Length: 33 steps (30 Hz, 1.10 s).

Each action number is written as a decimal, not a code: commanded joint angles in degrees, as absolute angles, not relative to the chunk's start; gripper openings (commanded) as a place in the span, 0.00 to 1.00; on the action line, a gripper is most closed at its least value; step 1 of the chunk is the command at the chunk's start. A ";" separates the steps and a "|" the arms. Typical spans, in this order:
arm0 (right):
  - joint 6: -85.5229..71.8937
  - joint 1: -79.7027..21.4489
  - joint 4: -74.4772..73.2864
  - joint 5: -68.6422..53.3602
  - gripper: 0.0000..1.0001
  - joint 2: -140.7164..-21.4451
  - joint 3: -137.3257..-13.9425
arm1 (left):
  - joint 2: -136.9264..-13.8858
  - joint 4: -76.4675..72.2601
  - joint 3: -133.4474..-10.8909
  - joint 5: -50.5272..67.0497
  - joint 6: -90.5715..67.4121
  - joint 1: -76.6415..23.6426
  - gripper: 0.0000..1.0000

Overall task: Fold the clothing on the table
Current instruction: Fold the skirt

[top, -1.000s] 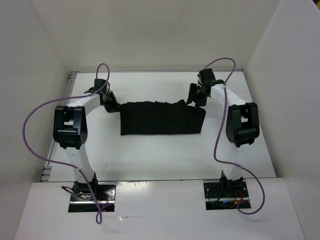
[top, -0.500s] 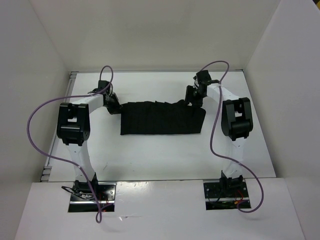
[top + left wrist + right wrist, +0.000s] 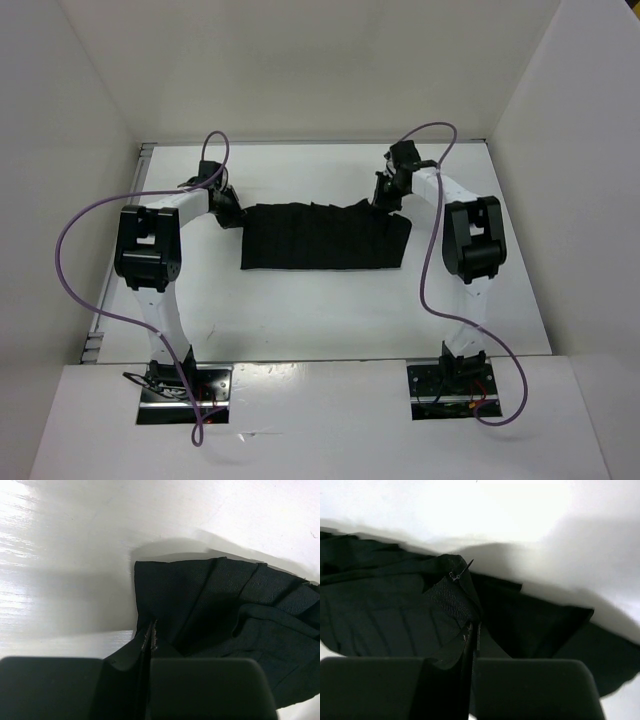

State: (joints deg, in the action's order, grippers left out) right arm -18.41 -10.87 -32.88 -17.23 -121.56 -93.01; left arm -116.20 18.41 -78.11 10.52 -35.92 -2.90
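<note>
Skirt (image 3: 325, 235): black and pleated, it lies flat across the far middle of the white table (image 3: 300, 320), with its long side running left to right between my two arms.
Left pincer (image 3: 151, 630): I have it squeezed tight on the skirt's far left corner, and the cloth bunches up between the jaws in the wrist view.
Right pincer (image 3: 474, 630): a second ago its jaws stood apart over the far right corner. They have just snapped together, and that corner is now clamped.
Change: my right arm (image 3: 470, 240) has drawn in a little toward its corner, while the skirt itself has barely shifted on the table.
Meaning: with both far corners pinched, I judge the grasp to be complete and the fold not yet begun. The next move probably calls for pulling the right end outward to stretch the skirt while the left pincer stays put.
Risk: the soft pleats could slip or splay if the right end is pulled too hard.
Writing: I can read no brand, label or lettering anywhere. At the right corner there is only what looks like a small metal hook (image 3: 454, 573) and a patch of mesh lining (image 3: 447, 597).
</note>
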 commanded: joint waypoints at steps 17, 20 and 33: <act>-30.58 -8.79 -34.80 -7.39 0.00 -98.01 -76.22 | -117.16 21.09 -76.11 7.82 -34.10 -3.43 0.00; -31.90 -8.79 -34.71 -4.84 0.00 -97.38 -75.06 | -116.63 21.09 -76.11 7.82 -34.10 -3.43 0.00; -36.82 -8.26 -36.64 -0.36 0.00 -84.38 -67.94 | -116.63 21.09 -75.59 7.82 -34.10 -3.43 0.00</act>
State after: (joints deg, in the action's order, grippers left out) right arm -34.94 -8.84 -35.03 -3.95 -87.57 -68.99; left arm -116.16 18.35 -77.97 10.24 -35.94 -2.94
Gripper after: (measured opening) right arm 0.017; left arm 0.000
